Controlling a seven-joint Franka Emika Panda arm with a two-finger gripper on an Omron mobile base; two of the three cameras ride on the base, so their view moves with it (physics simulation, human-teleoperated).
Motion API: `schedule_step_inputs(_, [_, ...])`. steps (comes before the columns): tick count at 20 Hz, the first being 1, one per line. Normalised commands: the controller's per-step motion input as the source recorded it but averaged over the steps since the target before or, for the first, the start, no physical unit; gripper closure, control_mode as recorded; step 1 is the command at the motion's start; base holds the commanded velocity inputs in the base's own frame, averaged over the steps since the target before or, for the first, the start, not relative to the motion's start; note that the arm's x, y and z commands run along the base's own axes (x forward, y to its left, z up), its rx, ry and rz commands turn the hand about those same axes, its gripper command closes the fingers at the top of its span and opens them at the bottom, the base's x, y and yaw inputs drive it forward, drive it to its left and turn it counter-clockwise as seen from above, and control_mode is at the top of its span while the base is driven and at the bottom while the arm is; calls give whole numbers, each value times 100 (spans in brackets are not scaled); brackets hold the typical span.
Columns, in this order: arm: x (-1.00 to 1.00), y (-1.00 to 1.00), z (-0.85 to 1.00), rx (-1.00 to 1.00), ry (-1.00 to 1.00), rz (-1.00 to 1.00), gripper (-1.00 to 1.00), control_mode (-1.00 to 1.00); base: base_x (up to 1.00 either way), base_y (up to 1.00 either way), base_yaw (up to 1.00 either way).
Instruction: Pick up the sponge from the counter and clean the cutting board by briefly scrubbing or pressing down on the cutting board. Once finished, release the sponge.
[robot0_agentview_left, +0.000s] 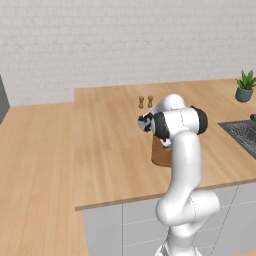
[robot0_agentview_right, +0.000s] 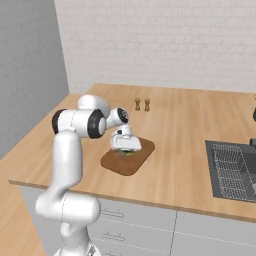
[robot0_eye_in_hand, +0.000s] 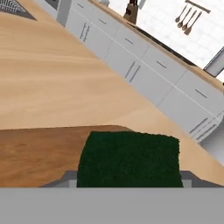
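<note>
Sponge (robot0_eye_in_hand: 129, 159) on cutting board (robot0_eye_in_hand: 39, 151), gripper (robot0_agentview_right: 125, 148) over it.
Jaw state unclear; open fully, then lift straight up.

A light wood-plank worktop (robot0_agentview_right: 190, 130) with a thick front edge sits over grey cabinet fronts. A reddish-brown cutting board (robot0_agentview_right: 128, 157) lies flat near the front edge. Two small brown shakers (robot0_agentview_right: 142, 104) stand side by side farther back. A potted plant (robot0_agentview_left: 245, 86) stands at the far right. A dark sink (robot0_agentview_right: 231, 169) is set into the right side.
</note>
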Motion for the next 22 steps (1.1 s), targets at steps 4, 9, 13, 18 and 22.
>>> schedule_step_inputs(4, [-92, 100, -83, -33, 0, -14, 100, -100, 0, 0, 0])
schedule_step_inputs(9, [-100, 100, -99, -28, 0, -11, 100, -100, 0, 0, 0])
schedule_step_inputs(13, [-100, 100, -100, -14, -13, -9, 100, -100, 0, 0, 0])
schedule_step_inputs(18, [-100, 100, -100, -6, -18, -9, 100, -100, 0, 0, 0])
schedule_step_inputs(22, [-100, 100, -100, -6, -1, -9, 100, -100, 0, 0, 0])
